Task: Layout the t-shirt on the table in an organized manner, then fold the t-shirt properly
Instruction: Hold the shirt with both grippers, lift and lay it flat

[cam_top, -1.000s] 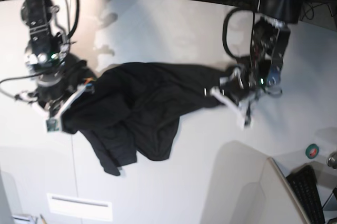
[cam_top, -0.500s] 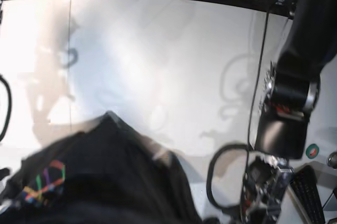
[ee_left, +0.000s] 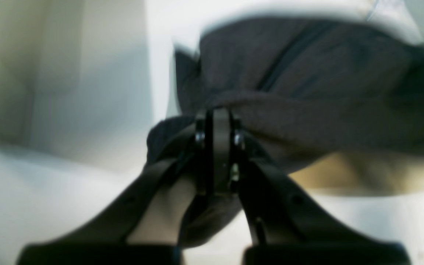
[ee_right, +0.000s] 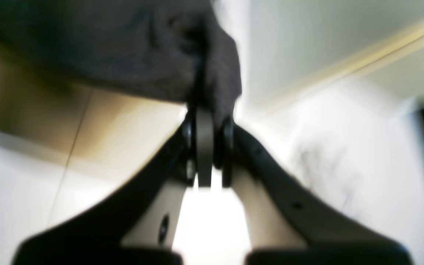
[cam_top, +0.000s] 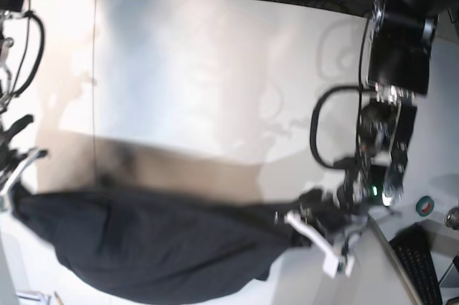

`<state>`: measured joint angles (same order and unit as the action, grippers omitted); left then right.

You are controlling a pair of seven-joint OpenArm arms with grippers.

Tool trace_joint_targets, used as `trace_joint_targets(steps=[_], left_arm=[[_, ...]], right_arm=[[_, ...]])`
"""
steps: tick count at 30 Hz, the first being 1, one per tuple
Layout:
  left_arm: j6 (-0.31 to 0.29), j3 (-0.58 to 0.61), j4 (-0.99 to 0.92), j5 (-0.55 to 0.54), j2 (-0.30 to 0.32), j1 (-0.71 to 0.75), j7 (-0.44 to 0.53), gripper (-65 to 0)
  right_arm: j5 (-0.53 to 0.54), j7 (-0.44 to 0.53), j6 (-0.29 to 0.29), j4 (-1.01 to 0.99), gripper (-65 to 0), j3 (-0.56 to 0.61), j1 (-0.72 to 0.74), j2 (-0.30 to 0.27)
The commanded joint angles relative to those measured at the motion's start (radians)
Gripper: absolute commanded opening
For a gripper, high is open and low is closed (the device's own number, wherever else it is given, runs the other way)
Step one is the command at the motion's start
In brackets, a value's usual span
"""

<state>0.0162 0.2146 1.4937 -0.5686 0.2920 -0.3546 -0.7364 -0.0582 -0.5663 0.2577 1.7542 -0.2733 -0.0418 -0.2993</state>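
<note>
Two arms, one garment, listed view by view.

Left wrist view. Left gripper (ee_left: 217, 125), black curved fingers (ee_left: 271, 191) closed tight on a bunched hem or edge of the t-shirt (ee_left: 307, 84). Cloth: dark charcoal knit, matte, soft, with one stitched seam running diagonally toward 1 o'clock. Picture blurred; the table (ee_left: 50, 206) shows as a pale smooth field below.

Right wrist view. Right gripper (ee_right: 206, 121), fingers (ee_right: 278, 191) pinched shut on a thick fold of the same black cloth, which fills the frame from 9 to 12 o'clock. White tabletop beneath, glossy, with a thin dark seam line (ee_right: 70, 147) at 8 o'clock.

Base view. T-shirt slung between both grippers as a long sagging band across the near part of the table, from 9 o'clock to 4 o'clock, belly drooping toward 6 o'clock. Print not visible. Table white, smooth, with a curved far edge.

Step in hand, judged: spreading the shirt flat. To do it well, draw the two held points apart evenly until the sag goes, keep both at one height, then lower the cloth from its hanging edge first so it lies without creases.
</note>
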Motion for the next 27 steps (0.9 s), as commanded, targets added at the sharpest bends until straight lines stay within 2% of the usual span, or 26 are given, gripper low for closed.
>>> trace_joint_targets(steps=[1,3,5,8,11,12,13,15,16,17,19,21,25,26,27], left_arm=[[-0.011,-0.002,0.015,-0.012,-0.004,0.010,0.028,-65.0],[-0.011,-0.002,-0.025,0.000,-0.004,0.087,0.031,-65.0],[-0.011,-0.002,-0.066,0.057,-0.009,0.145,0.073,-65.0],[-0.011,-0.002,-0.087,0.132,-0.012,0.228,0.168,-65.0],[-0.011,-0.005,-0.078,0.144,-0.006,0.283,0.189,-65.0],[-0.011,-0.007,-0.077,0.144,-0.004,0.299,0.189,-57.8],[-0.011,-0.024,-0.072,0.144,0.005,0.315,0.189,-50.0],[-0.011,-0.086,-0.061,0.144,0.005,0.357,0.189,-35.1],[-0.011,-0.128,-0.046,0.144,0.003,0.375,0.189,-26.8],[-0.011,-0.171,-0.029,0.144,0.003,0.394,0.189,-19.1],[-0.011,-0.249,0.022,0.144,0.003,0.423,0.189,-8.7],[-0.011,-0.329,0.092,0.144,0.005,0.444,0.186,-4.1],[-0.011,-0.412,0.210,0.143,0.000,0.467,0.186,-4.4],[-0.011,-0.401,0.221,0.141,-0.001,0.467,0.182,-5.8],[-0.011,-0.376,0.223,0.141,-0.004,0.460,0.165,-9.9]], right_arm=[[-0.010,0.029,-0.011,-0.033,-65.0,-0.011,-0.014,0.002],[-0.010,0.082,-0.011,-0.142,-65.0,-0.011,-0.048,0.042],[-0.009,0.114,-0.011,-0.238,-65.0,-0.011,-0.063,0.071],[-0.007,0.119,-0.011,-0.308,-65.0,-0.013,-0.082,0.099],[-0.006,0.096,-0.010,-0.313,-65.0,-0.013,-0.114,0.122],[-0.006,0.076,-0.010,-0.311,-59.0,-0.013,-0.119,0.125],[-0.006,0.058,-0.010,-0.311,-48.2,-0.013,-0.125,0.127],[-0.004,0.038,-0.010,-0.294,-30.5,-0.013,-0.143,0.130],[-0.004,0.038,-0.010,-0.277,-24.0,-0.013,-0.162,0.136],[-0.004,0.036,-0.010,-0.247,-21.6,-0.014,-0.180,0.145],[-0.006,0.033,-0.010,-0.172,-23.6,-0.014,-0.223,0.153],[-0.006,0.015,-0.016,-0.084,-25.5,-0.014,-0.264,0.154],[-0.007,-0.005,-0.019,-0.001,-26.3,-0.074,-0.257,0.162],[-0.007,-0.002,-0.019,-0.001,-27.8,-0.097,-0.229,0.173],[-0.009,-0.008,-0.013,-0.003,-31.1,-0.119,-0.198,0.180]])
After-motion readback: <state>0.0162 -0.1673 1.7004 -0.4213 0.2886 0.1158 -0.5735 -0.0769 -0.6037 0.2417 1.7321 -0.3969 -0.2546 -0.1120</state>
